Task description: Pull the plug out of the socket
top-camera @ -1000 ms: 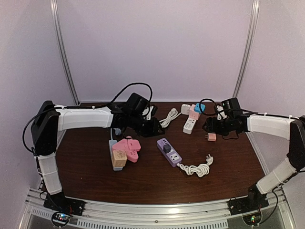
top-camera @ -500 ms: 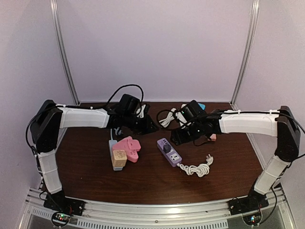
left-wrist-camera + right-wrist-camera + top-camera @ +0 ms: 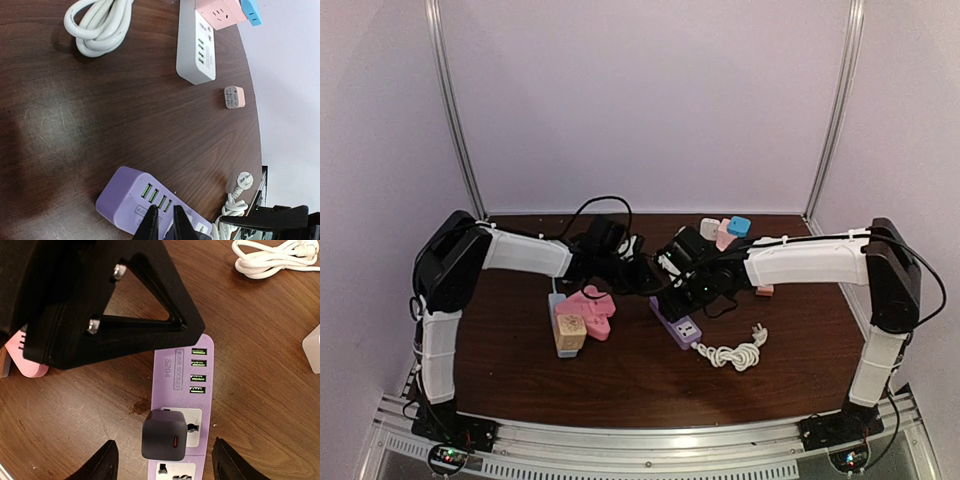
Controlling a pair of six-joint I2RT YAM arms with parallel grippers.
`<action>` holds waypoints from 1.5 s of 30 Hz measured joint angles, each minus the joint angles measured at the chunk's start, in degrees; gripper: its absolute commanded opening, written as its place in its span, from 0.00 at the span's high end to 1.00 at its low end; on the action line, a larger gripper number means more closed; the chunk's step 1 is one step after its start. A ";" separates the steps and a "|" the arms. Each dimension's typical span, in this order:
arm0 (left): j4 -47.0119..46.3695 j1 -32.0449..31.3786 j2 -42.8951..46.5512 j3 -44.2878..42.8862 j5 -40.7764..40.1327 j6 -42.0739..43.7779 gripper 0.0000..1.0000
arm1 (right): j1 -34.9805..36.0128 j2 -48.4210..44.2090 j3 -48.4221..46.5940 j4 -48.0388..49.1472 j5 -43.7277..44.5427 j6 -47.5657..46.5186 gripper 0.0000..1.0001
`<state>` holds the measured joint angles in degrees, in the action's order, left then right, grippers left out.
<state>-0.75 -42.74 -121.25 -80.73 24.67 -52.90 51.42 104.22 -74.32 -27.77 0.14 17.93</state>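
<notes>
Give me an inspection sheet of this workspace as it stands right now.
Surface: dark wooden table, scuffed.
Job's things: dark charger plugged into purple power strip.
Clutter: white strip, pink cube, small pink adapter, large pink adapter, beige cube.
Grippers: left gripper slightly open above the strip's USB end; right gripper open, straddling the charger.
Cables: rear white coil; front white coil beside the purple strip.
Surroundings: pale walls, metal poles.

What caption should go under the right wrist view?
Open right pincer flanking the dark charger plugged into the purple power strip on the wooden table.
</notes>
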 measured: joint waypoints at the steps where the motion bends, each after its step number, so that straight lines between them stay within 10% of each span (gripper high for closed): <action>1: -0.31 0.00 -0.42 -0.17 0.15 -0.20 0.90 | 0.11 0.57 -0.28 -0.15 0.22 -0.07 0.37; 45: 4.04 -1.68 -4.87 -3.91 -0.44 1.36 0.92 | 1.18 4.81 -1.51 0.66 4.94 0.92 0.92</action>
<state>3.29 -44.42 -126.13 -84.64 24.23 -51.55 52.60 109.03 -75.83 -27.11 5.08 18.85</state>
